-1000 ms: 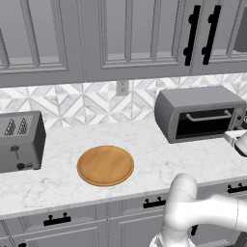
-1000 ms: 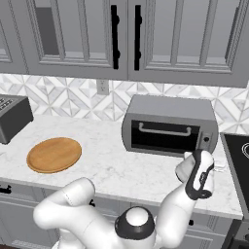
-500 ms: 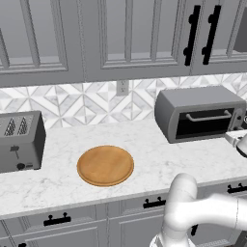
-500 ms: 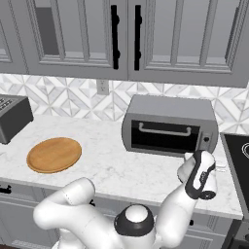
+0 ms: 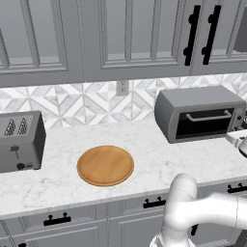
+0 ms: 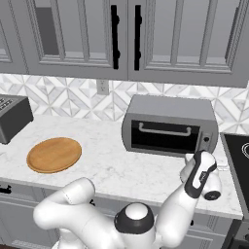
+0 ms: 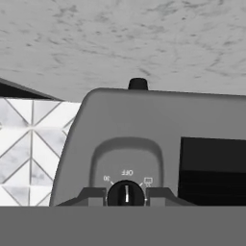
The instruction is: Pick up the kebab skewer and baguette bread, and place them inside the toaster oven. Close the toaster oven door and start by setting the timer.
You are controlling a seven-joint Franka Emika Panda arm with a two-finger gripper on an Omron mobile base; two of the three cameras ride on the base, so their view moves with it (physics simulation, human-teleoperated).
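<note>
The toaster oven (image 5: 202,102) (image 6: 170,111) stands at the back of the counter. Its door (image 5: 205,123) (image 6: 163,139) is closed, with the silver bar handle across the dark glass. My gripper (image 7: 126,194) is at the control strip on the oven's right end. It is shut on the dark timer knob (image 7: 126,193), one finger on each side. The knob's white mark points toward OFF. The hand view is rolled over, so the counter shows at its top. My white hand (image 6: 199,174) reaches in from the oven's right front. The kebab skewer and baguette bread are hidden.
A round wooden board (image 5: 105,165) (image 6: 53,154) lies bare on the marble counter. A grey slot toaster (image 5: 19,141) (image 6: 12,116) stands at the far left. A dark cooktop (image 6: 239,158) borders the counter on the right. Wall cabinets hang above.
The gripper has closed onto the timer knob. The hand has shifted and turned a little; the things on the counter stand as before.
</note>
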